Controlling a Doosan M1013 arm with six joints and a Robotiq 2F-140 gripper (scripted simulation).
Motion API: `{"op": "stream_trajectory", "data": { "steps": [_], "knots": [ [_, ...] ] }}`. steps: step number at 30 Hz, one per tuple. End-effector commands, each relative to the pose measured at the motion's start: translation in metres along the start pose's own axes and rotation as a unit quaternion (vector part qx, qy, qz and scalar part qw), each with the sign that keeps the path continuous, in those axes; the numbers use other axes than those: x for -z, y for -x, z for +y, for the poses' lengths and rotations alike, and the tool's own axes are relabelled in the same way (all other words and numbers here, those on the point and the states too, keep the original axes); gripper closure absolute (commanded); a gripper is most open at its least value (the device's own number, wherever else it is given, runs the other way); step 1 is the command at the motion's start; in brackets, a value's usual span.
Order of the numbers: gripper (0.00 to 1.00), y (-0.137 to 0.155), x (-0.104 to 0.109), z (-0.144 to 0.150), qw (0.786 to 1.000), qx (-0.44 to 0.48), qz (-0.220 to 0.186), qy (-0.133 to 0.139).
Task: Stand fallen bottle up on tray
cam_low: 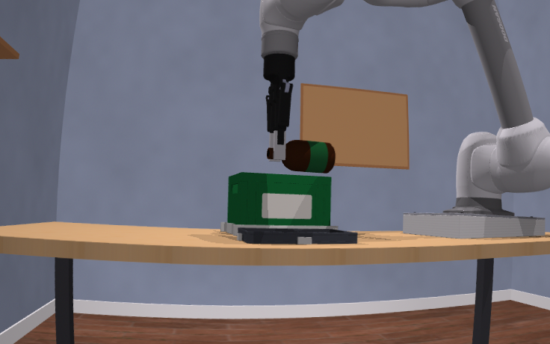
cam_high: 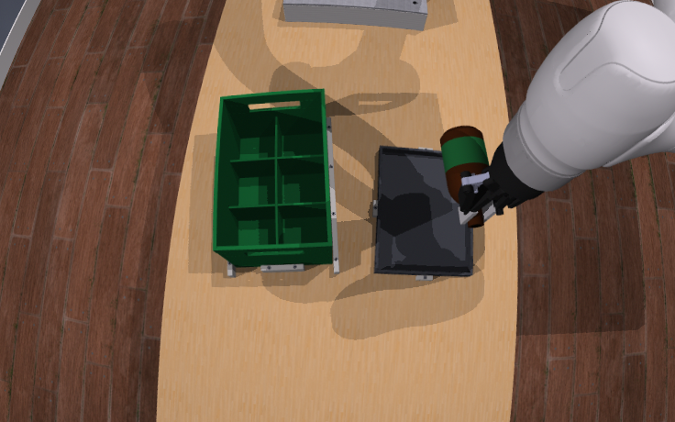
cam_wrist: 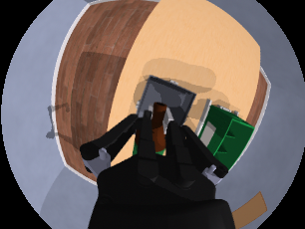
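Note:
A brown bottle (cam_high: 464, 157) (cam_low: 307, 155) (cam_wrist: 157, 129) with a green label hangs lying level in the air, high above the dark tray (cam_high: 414, 246) (cam_low: 294, 235) (cam_wrist: 173, 98). My gripper (cam_high: 474, 202) (cam_low: 276, 150) (cam_wrist: 159, 123) points straight down and is shut on the bottle's neck. The bottle's body sticks out sideways from the fingers, above the tray's right edge in the overhead view. The tray holds nothing. The green crate (cam_high: 272, 172) (cam_low: 279, 198) (cam_wrist: 228, 137) stands to the left of the tray.
The crate has several empty compartments and sits against grey metal brackets (cam_high: 282, 268). The arm's grey base plate (cam_high: 353, 11) (cam_low: 474, 224) stands at the table's far end. The wooden table (cam_high: 257, 340) (cam_low: 98, 241) stretches toward the near end.

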State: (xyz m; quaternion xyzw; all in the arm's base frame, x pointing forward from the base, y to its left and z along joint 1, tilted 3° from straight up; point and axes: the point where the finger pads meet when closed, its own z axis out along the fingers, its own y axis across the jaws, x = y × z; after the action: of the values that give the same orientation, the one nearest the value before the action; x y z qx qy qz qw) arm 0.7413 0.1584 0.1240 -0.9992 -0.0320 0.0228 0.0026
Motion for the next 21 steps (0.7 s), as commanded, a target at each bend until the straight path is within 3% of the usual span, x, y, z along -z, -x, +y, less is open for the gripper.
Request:
{"op": "stream_trajectory", "data": {
  "steps": [1, 21],
  "knots": [
    [0.9, 0.0, 0.0002, 0.0, 1.0, 0.0, 0.0, 0.0],
    [0.9, 0.0, 0.0002, 0.0, 0.995, -0.103, 0.0, 0.0]
  ]
}}
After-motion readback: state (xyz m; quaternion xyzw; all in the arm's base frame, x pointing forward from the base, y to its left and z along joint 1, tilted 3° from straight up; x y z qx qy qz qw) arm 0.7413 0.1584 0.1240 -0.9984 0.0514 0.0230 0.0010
